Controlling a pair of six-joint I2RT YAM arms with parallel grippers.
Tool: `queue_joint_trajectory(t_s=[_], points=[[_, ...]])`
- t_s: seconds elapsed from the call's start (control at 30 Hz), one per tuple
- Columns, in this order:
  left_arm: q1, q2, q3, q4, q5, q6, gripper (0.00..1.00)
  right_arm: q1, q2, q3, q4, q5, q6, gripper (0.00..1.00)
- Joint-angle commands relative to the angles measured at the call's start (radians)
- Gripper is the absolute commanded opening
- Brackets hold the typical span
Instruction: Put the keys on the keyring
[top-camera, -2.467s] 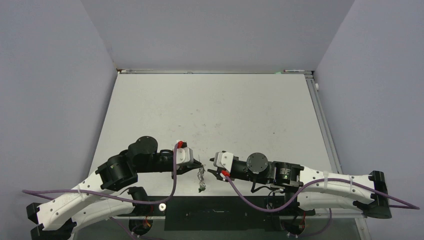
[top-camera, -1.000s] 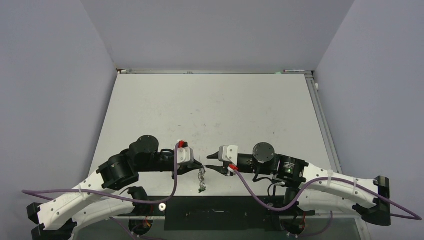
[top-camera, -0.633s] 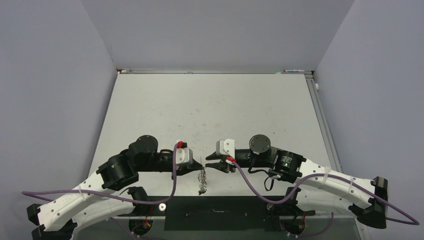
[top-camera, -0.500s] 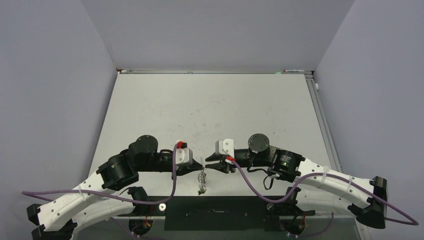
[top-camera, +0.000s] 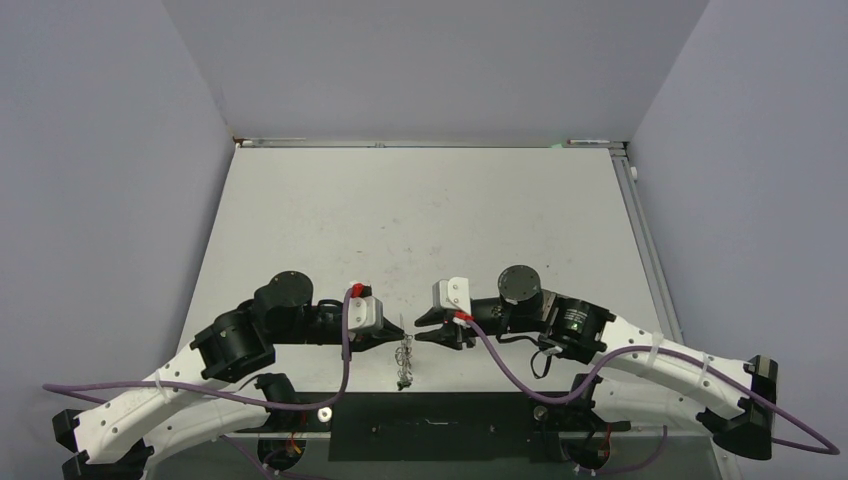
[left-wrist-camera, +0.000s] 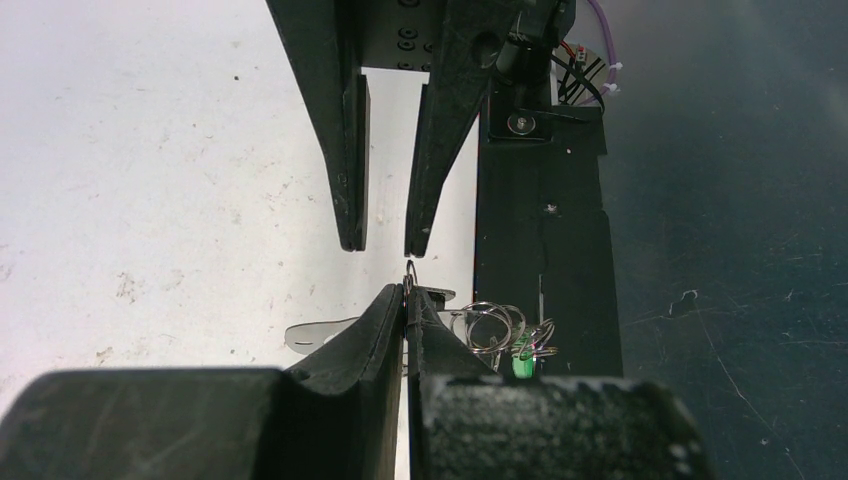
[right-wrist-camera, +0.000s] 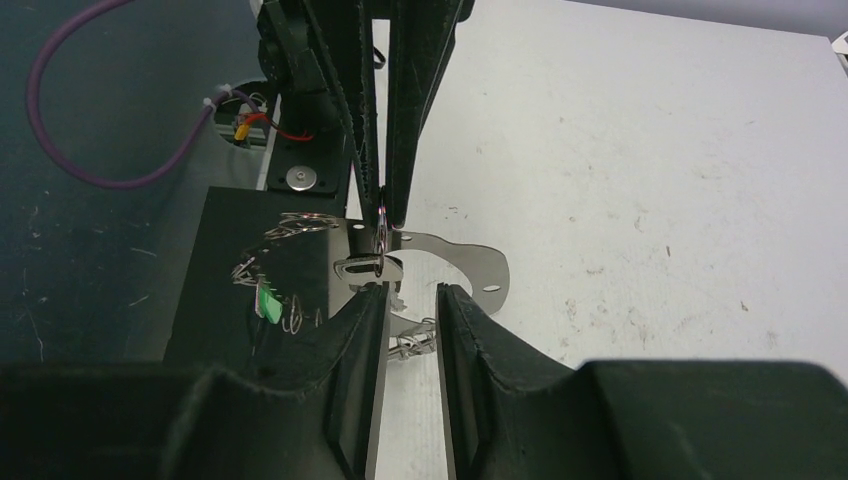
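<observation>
No legible text, brand, number or sign anywhere. Only a small printed label (top-camera: 573, 322) on a right-arm joint, far too tiny to read.

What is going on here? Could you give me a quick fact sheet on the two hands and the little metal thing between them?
Place: pale table, arms meeting near its front edge
Left hand: shut, pinching one ring of the keyring
Right hand: open, tips facing the left hand's tips, gripping nothing
Keyring parts: silver loops, a flat metal plate, a green piece
Unclear: which loops carry what, too small to tell
</observation>
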Motion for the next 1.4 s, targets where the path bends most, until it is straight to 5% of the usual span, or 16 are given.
queue_joint_trajectory(t_s=[0.0, 0.53, 0.8, 1.37], points=[[0.003, -0.010, 0.009, 0.082, 0.005, -0.002, 0.00, -0.001, -0.026, 0.039, 0.024, -0.059, 0.015, 0.26], [0.004, -0.007, 0.009, 0.079, 0.005, -0.004, 0.00, 0.001, 0.063, 0.060, 0.079, -0.116, 0.031, 0.26], [0.004, -0.007, 0.010, 0.078, 0.003, -0.003, 0.00, -0.001, 0.052, 0.056, 0.080, -0.111, 0.026, 0.06], [0.012, -0.022, 0.011, 0.075, -0.024, -0.003, 0.00, -0.001, -0.011, -0.022, 0.086, -0.066, 0.056, 0.05]])
